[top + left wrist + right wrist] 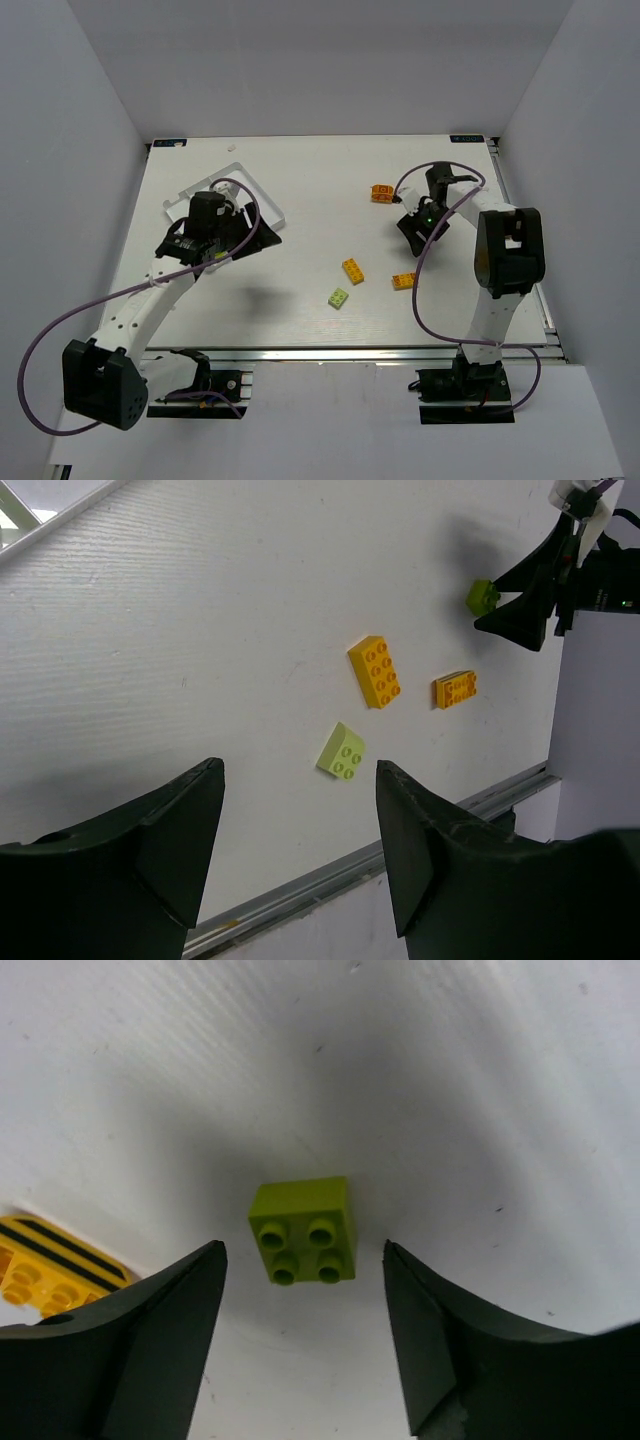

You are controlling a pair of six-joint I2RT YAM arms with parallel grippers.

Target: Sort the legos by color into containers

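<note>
The right claw (pixel 301 1252) is spread astride a lime green two-by-two lego (pixel 303 1228) lying on the desk (pixel 450 1080) at centre frame, apparently lined up for a pinch. The left claw (pixel 300 768), spread and empty, hovers by the white tray (pixel 243 172), upper left.

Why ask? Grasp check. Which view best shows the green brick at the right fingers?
Right wrist: green brick close between the fingers, four studs clear. Left wrist shows it small, far off; from the top the arm hides it.
</note>
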